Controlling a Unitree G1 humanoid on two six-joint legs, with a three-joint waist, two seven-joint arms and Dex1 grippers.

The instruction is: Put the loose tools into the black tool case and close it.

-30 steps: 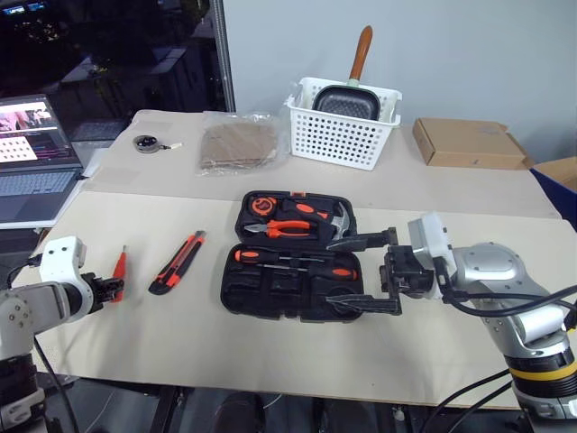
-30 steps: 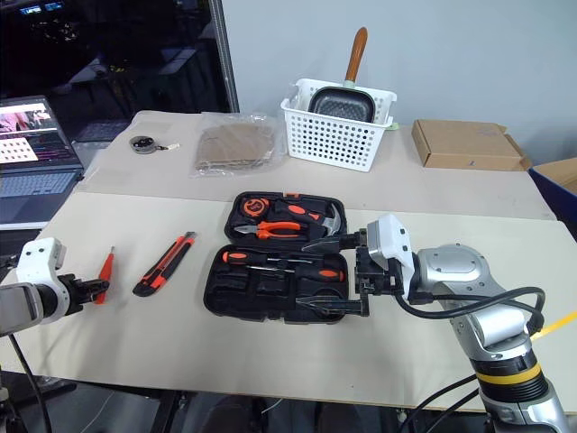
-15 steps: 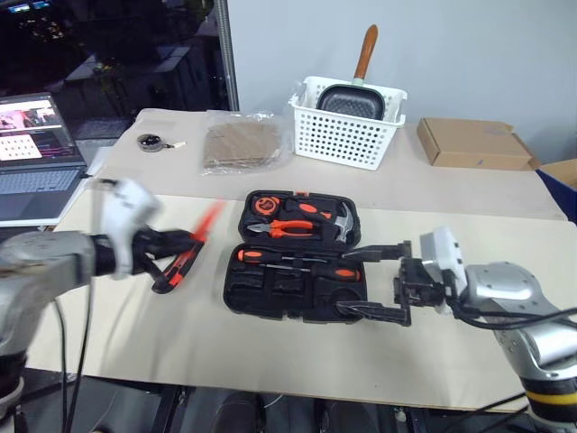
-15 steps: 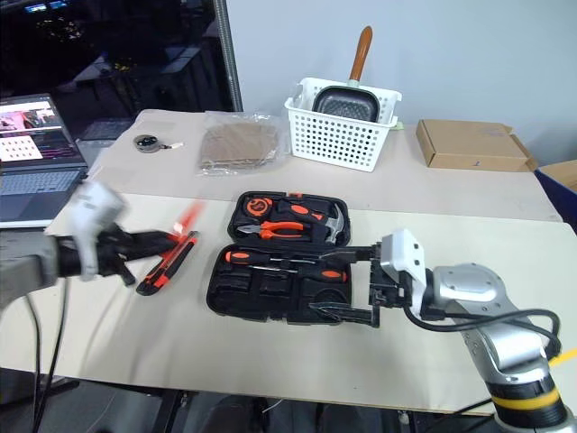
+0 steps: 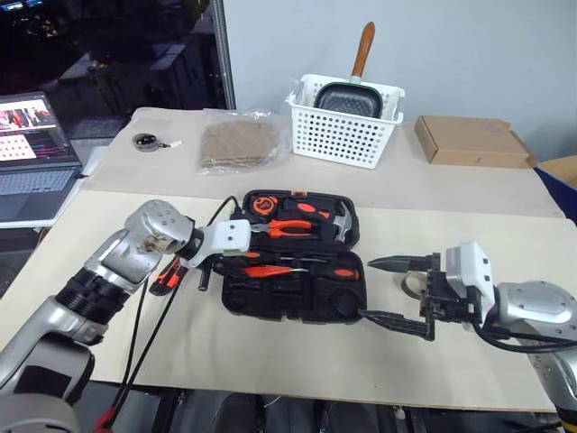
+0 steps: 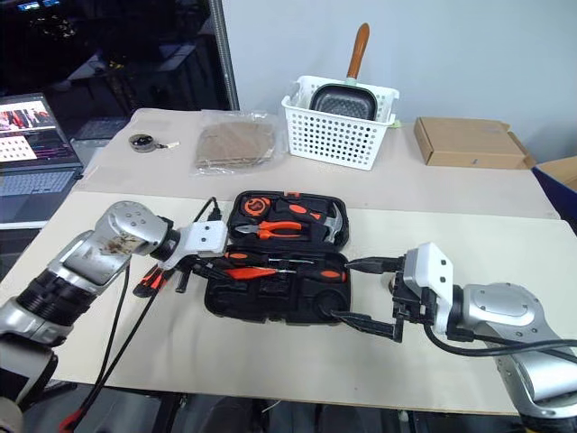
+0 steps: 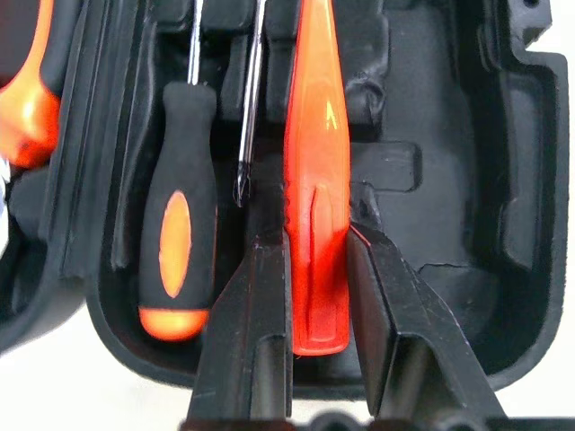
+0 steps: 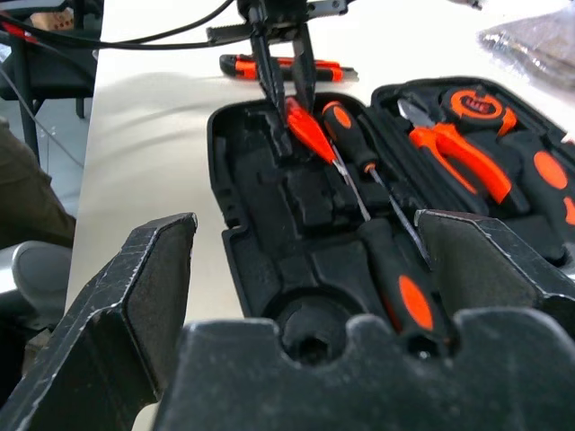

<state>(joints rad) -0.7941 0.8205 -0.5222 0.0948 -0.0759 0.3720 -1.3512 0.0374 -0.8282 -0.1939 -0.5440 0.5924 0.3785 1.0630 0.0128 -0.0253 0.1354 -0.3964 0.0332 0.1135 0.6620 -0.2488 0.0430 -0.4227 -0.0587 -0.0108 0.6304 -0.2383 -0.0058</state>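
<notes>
My left tool point(image 7: 301, 296) is clamped on a red screwdriver point(image 7: 316, 206), fingers pinching its handle from both sides, and holds it over the open case point(image 5: 293, 298) at the case's 9 o'clock end. The screwdriver lies just beside a black-and-orange screwdriver point(image 7: 178, 242) already seated in the near half of the case; I cannot tell whether the red one touches the recess beneath it. My right tool point(image 5: 397, 290) hangs spread wide with nothing in it, just off the case's 3 o'clock end, fingers pointing toward it. The case sits mid-bench point(image 5: 270, 361), lid laid flat at 12 o'clock of the near half, carrying pliers point(image 5: 293, 228) and a hammer point(image 5: 341, 216). The knife point(image 8: 283, 65) lies on the bench at 9 o'clock of the case, partly hidden behind my left arm. At 12 o'clock, further back, stands a white basket point(image 5: 344, 122) with a pan point(image 5: 347, 95) in it.
</notes>
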